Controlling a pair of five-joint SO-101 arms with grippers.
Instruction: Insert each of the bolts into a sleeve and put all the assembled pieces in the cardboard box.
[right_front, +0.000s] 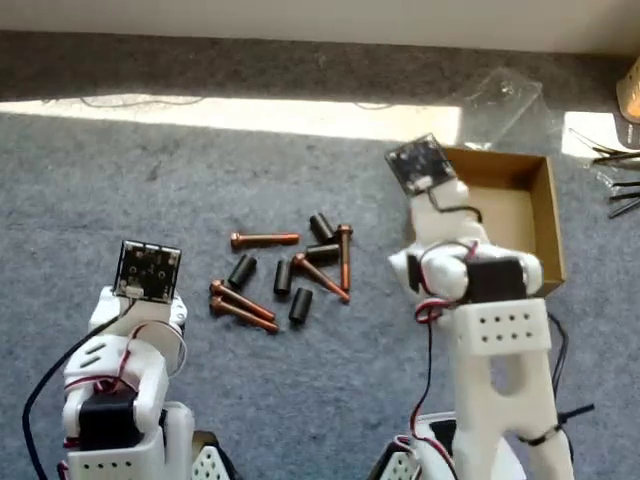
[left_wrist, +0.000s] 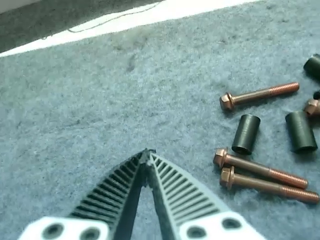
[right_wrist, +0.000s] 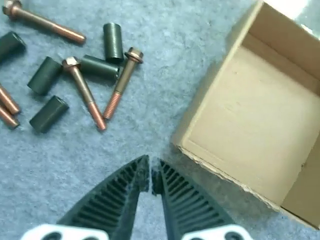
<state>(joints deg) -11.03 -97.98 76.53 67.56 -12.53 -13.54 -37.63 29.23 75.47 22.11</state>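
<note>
1. Left gripper (left_wrist: 146, 159): the jaws are pressed together with nothing in them. It hangs over bare carpet (left_wrist: 100, 90), beside the parts rather than above them, so you must open it before any pick.
2. Right gripper (right_wrist: 150, 170): the jaws are all but closed, with a sliver of gap at the tips, and they hold nothing. It sits over the carpet between the parts and the cardboard box (right_wrist: 255, 115), which looks like a sensible spot for the arm that handles drop-off.
3. Bolts: there are five, all loose on the carpet between the two arms.
   - One lone bolt (right_front: 265, 239) lies on the far side of the pile.
   - A pair of bolts (left_wrist: 260, 170) lies side by side, nearest the left arm.
   - Two more bolts (right_wrist: 82, 90) sit nearer the right arm, heads apart and threaded ends converging.
4. Sleeves (left_wrist: 247, 133): there are five black ones on their sides, mixed in among the bolts. None has a bolt in it.
5. The box is open-topped and empty, just beside the right arm.
6. My read is that no assembly has started and every piece is yet to do.
7. Watch-outs:
   - The sleeves are round and may roll when nudged, though the carpet should damp that.
   - The paired bolts lie so close that grabbing one could drag the other — take the lone one first.
</note>
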